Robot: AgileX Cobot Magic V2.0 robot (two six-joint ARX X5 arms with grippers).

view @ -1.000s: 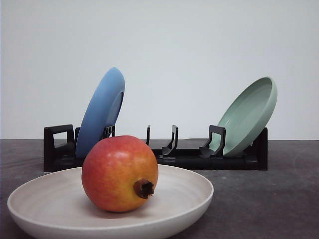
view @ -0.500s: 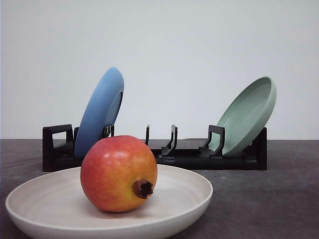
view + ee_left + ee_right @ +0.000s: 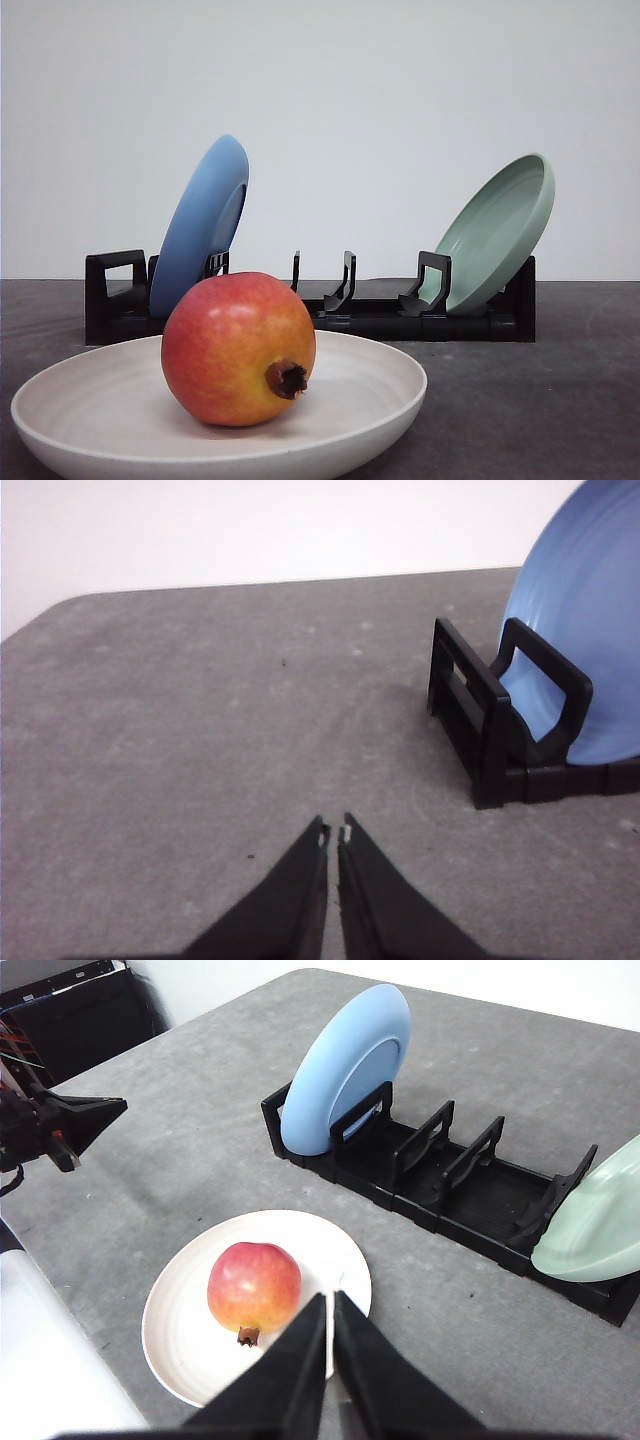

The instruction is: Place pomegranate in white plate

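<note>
The pomegranate (image 3: pixel 238 348) rests inside the white plate (image 3: pixel 370 385) close to the camera, its dark crown pointing toward the front right. Seen from above in the right wrist view, the pomegranate (image 3: pixel 254 1287) lies near the centre of the white plate (image 3: pixel 188 1340). My right gripper (image 3: pixel 331 1305) hovers shut above the plate's rim, apart from the fruit, holding nothing. My left gripper (image 3: pixel 334 833) is shut and empty over bare table, left of the rack. The left gripper (image 3: pixel 85 1120) also appears at the left edge of the right wrist view.
A black dish rack (image 3: pixel 370 318) stands behind the plate with a blue plate (image 3: pixel 200 225) leaning in its left slot and a pale green plate (image 3: pixel 500 232) in its right slot. Grey table (image 3: pixel 540 400) stretches to the right. A white wall is behind.
The view shifted very slightly between one second ago and half a second ago; since then only my left gripper has moved. The fruit stays still in the plate.
</note>
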